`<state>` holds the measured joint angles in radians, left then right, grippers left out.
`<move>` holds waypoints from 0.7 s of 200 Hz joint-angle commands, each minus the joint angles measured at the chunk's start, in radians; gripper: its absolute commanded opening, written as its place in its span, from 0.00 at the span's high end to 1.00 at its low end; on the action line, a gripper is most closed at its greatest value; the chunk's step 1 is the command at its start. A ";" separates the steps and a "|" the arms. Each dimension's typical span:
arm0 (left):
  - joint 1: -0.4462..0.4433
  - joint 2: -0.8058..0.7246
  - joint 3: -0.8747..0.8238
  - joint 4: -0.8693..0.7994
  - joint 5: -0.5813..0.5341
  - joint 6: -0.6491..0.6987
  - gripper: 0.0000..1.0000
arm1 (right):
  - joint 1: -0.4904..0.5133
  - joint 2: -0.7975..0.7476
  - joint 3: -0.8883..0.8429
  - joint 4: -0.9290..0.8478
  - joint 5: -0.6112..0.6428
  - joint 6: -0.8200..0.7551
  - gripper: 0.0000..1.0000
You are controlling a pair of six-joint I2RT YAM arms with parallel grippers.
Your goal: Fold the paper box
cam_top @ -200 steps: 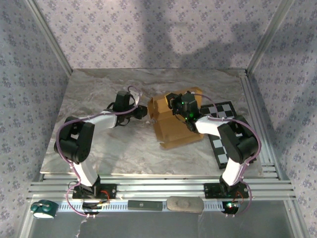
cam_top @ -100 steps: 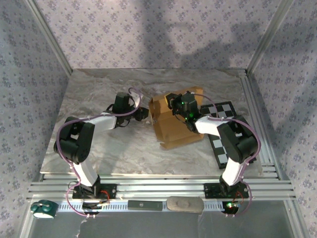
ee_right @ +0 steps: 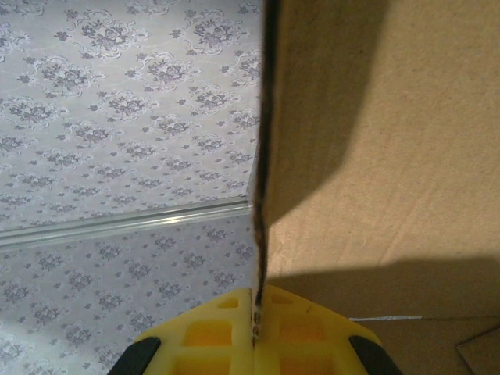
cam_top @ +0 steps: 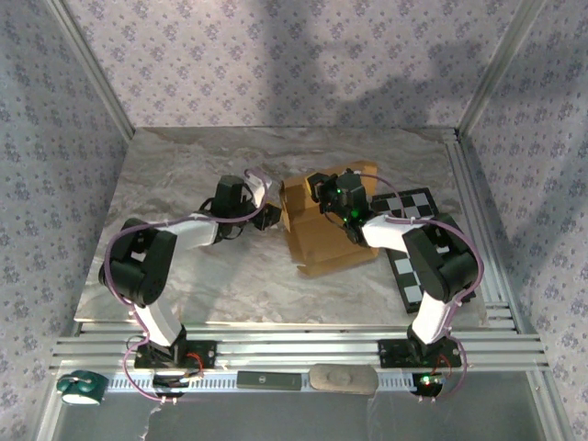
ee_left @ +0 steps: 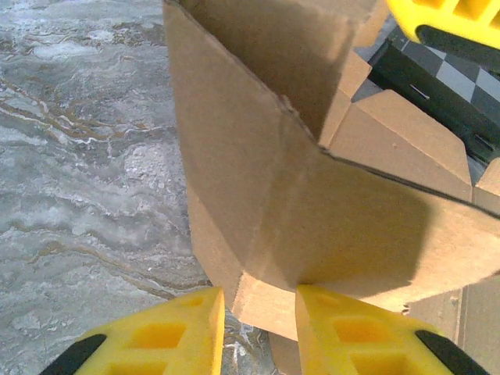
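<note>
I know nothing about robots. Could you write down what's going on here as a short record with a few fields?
Setting: marble-patterned table, patterned walls behind
Main object: paper box, tan cardboard, partly folded, some walls raised
Left gripper: fingers apart, just short of a raised box flap
Right gripper: shut on an upright cardboard edge of the box
Nearby: checkered board, just right of the box
</note>
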<state>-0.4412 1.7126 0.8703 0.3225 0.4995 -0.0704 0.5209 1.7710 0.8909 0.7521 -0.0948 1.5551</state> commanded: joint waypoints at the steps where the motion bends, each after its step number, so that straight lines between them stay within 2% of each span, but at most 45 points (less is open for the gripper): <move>1: 0.000 -0.023 -0.008 0.082 0.066 0.043 0.68 | -0.004 0.012 0.015 0.009 -0.013 0.000 1.00; 29: 0.007 -0.013 0.003 0.085 0.072 0.046 0.66 | -0.007 0.010 0.013 0.012 -0.019 0.000 1.00; 81: 0.006 -0.008 0.042 0.036 0.152 0.091 0.64 | -0.010 0.012 0.015 0.013 -0.022 0.001 1.00; 140: -0.009 0.024 0.085 0.013 0.103 0.084 0.64 | -0.007 0.013 0.013 0.016 -0.023 0.005 1.00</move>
<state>-0.4397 1.7176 0.9119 0.3401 0.6014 -0.0093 0.5171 1.7714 0.8909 0.7521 -0.1059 1.5555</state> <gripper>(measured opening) 0.360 0.059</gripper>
